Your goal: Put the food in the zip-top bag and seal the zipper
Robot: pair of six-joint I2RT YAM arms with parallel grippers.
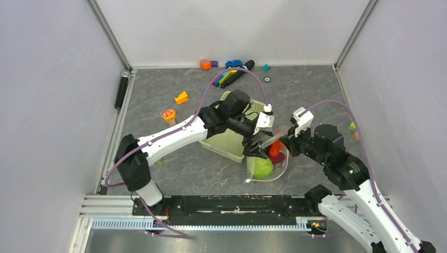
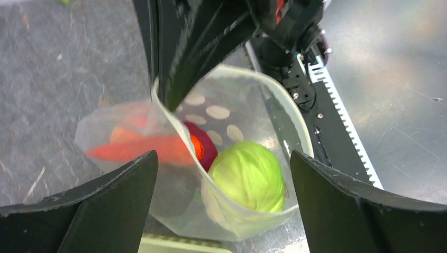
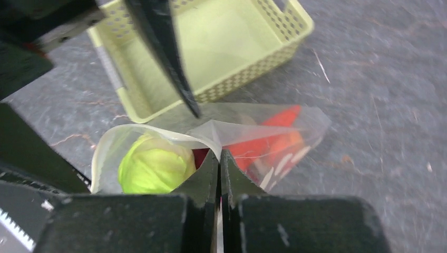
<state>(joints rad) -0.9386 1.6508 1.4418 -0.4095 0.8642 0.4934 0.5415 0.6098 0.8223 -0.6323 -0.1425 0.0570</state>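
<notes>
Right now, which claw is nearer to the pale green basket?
Left. The left claw hangs open just off the basket's near right corner, above the zip-top bag. The right claw sits farther right, beyond that corner, shut on the bag's rim.

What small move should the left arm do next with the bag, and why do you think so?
Probably lower the open left hand and close it on the free rim of the zip-top bag. The right hand pinches one side of the rim, the mouth gapes, and the cabbage and carrot lie inside.
</notes>
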